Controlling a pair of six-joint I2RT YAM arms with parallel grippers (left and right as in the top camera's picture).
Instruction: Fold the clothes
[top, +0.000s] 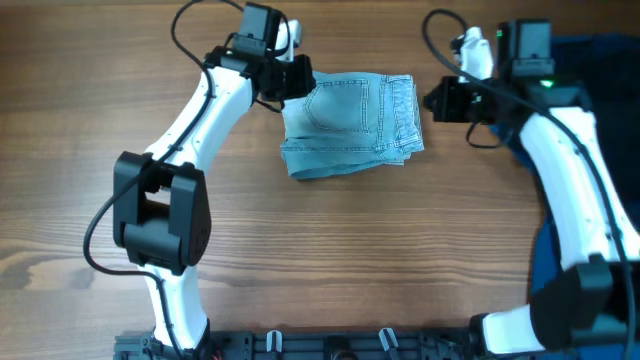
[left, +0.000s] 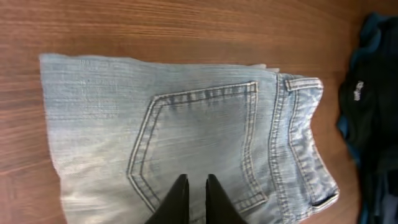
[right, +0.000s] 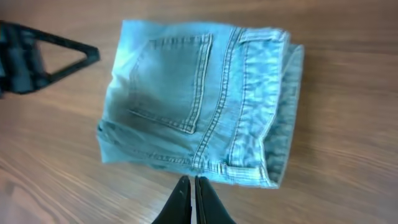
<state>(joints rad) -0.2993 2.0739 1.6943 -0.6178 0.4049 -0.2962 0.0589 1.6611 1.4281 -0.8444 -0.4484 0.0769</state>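
Observation:
The clothes (top: 350, 125), faded light-blue denim shorts, lie folded into a compact rectangle on the wooden table, patch pocket up. In the left wrist view the shorts (left: 186, 124) fill the frame, with the waistband to the right. My left gripper (left: 197, 183) hovers over the pocket with its jaws almost together and nothing pinched; from overhead it (top: 300, 78) is at the shorts' far-left corner. My right gripper (right: 188, 182) is shut and empty, its tips just off the waistband edge of the shorts (right: 199, 99). From overhead it (top: 437, 100) sits just right of them.
A dark-blue fabric (top: 600, 50) lies along the table's right edge, under the right arm. A black garment with a small white mark (left: 367, 106) shows at the right of the left wrist view. Bare wood surrounds the shorts.

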